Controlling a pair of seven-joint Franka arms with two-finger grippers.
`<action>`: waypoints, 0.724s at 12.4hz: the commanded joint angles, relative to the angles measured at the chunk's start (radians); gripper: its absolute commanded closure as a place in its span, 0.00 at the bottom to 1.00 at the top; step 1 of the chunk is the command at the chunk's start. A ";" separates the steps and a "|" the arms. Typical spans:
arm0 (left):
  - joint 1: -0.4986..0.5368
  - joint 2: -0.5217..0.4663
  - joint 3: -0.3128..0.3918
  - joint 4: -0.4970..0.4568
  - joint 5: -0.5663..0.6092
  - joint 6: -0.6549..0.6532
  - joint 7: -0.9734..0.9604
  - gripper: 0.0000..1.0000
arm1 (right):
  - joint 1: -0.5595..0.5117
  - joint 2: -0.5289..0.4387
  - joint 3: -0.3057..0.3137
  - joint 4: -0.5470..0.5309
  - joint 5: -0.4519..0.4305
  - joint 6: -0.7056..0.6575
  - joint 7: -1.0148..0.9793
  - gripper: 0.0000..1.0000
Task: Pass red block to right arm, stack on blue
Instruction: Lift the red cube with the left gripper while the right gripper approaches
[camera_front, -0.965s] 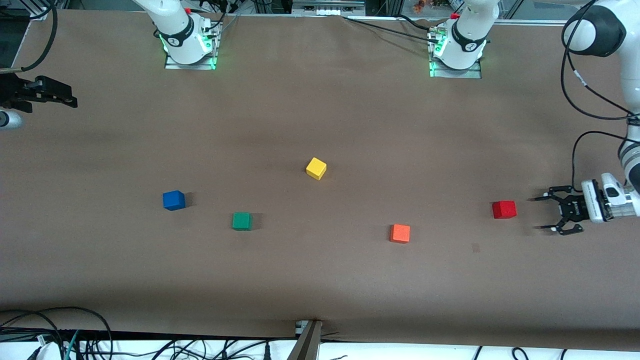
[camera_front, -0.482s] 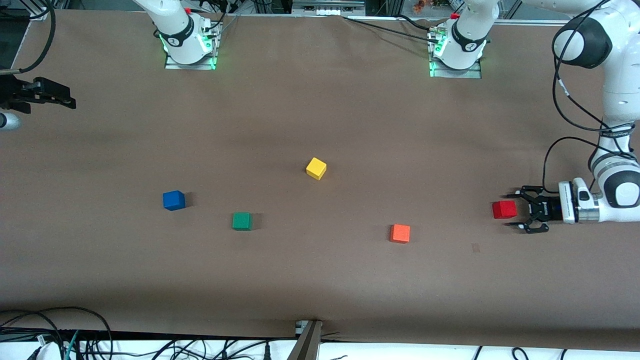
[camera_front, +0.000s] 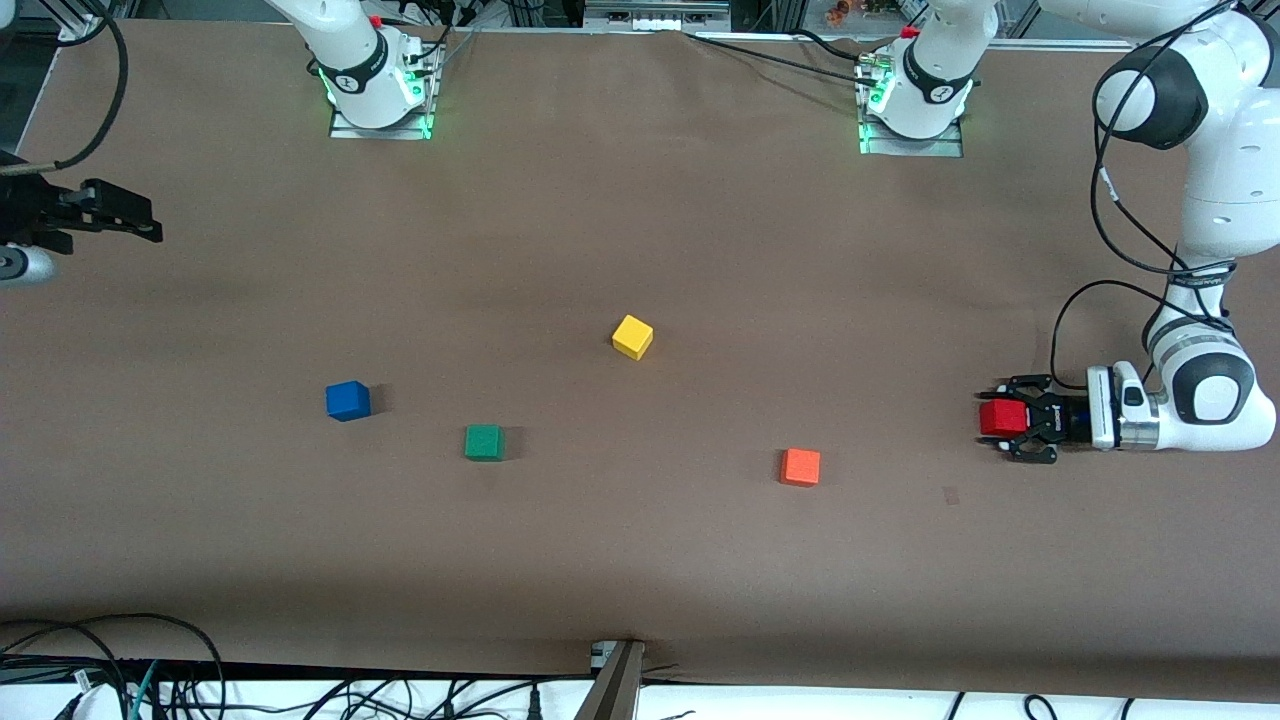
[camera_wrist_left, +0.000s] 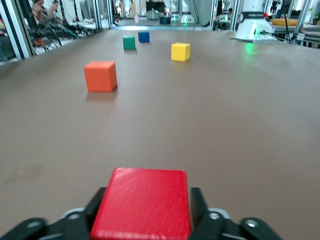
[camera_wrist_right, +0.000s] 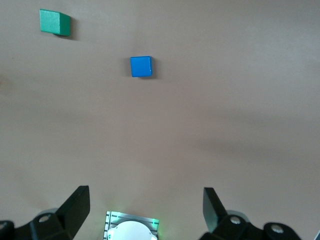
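- Fingers of the left end effector (camera_front: 1003, 419) are seen closing around the red block (camera_front: 1000, 417), which is between them low at the desk (camera_front: 640, 560) surface near the left arm's end; whether the block is lifted off the desk cannot be told.
- In the left wrist view the red block (camera_wrist_left: 142, 205) is shown filling the gap between the black fingers (camera_wrist_left: 202, 212), cut off by the bottom edge of the picture.
- An orange cube (camera_front: 800, 467) is found nearest to the left end effector, toward the right arm's end of the desk and slightly nearer to the front camera.
- A yellow cube (camera_front: 632, 337) is placed farther out in the same direction, farther from the front camera than the orange cube.
- A green cube (camera_front: 484, 442) is seen farther out again, and the blue cube (camera_front: 348, 401) lies just past it toward the right arm's end, well apart from the red block.
- The right end effector (camera_front: 150, 220) is held up over the desk's edge at the right arm's end, moving, with its fingers (camera_wrist_right: 75, 207) spread wide and nothing between them.
- In the right wrist view the blue cube (camera_wrist_right: 141, 66) and the green cube (camera_wrist_right: 55, 22) are seen on the desk below the right end effector.
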 joint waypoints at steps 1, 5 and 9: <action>-0.043 0.038 0.007 0.019 -0.085 -0.015 0.061 1.00 | 0.007 0.020 -0.001 -0.004 0.072 0.009 0.001 0.00; -0.161 0.047 0.007 -0.001 -0.225 -0.017 0.061 1.00 | 0.007 0.034 -0.001 -0.004 0.152 0.006 0.001 0.00; -0.260 0.037 -0.086 -0.004 -0.354 -0.025 0.006 1.00 | 0.007 0.089 -0.001 -0.004 0.270 0.002 -0.005 0.00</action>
